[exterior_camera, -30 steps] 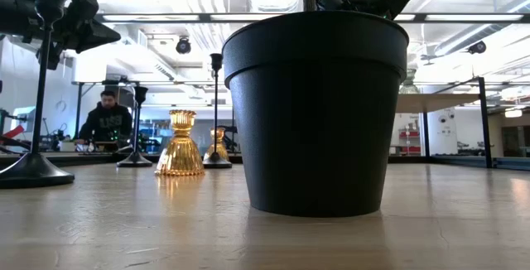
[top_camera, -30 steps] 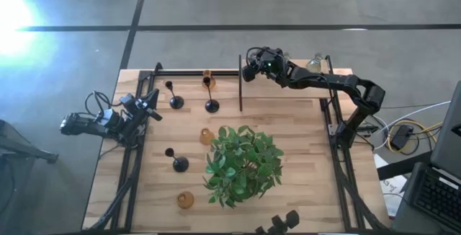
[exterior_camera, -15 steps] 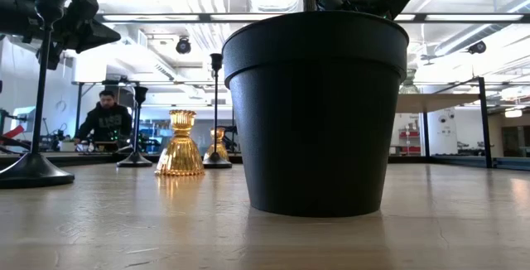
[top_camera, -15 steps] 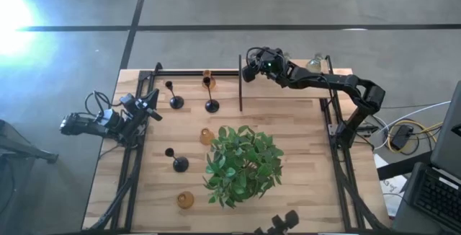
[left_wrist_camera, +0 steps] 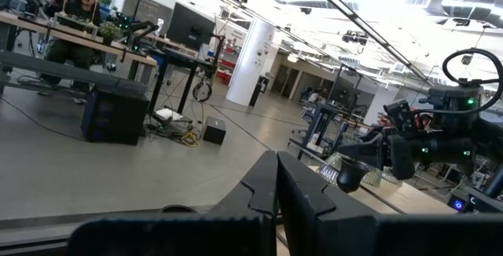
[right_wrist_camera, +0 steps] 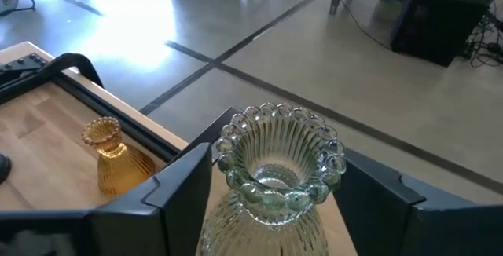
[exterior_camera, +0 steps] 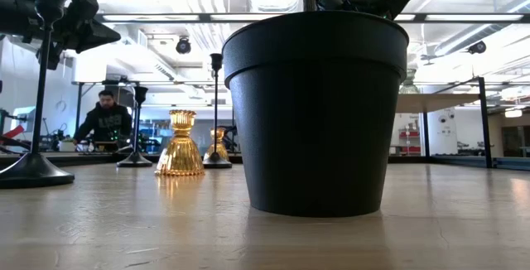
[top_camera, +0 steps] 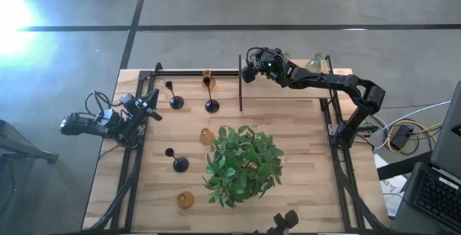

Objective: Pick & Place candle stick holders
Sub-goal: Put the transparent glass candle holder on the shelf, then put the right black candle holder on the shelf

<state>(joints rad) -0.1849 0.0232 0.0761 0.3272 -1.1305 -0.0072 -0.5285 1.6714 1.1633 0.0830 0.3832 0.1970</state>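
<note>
Fingers (right_wrist_camera: 185, 189) of the right gripper (right_wrist_camera: 271, 201) stood apart on either side of a clear ribbed holder (right_wrist_camera: 277, 170), upright at the table's (top_camera: 302, 156) far edge; whether they touched the glass I could not tell. The left gripper (top_camera: 148, 105) waited shut at the left edge.

A: What's sitting on that wooden surface (top_camera: 302, 163)?

B: Potted plant (top_camera: 243, 164) mid-surface, three black holders (top_camera: 175, 102), three amber glass ones (top_camera: 186, 200) scattered left of it, plus clear holders (right_wrist_camera: 271, 179) at the far edge.
</note>
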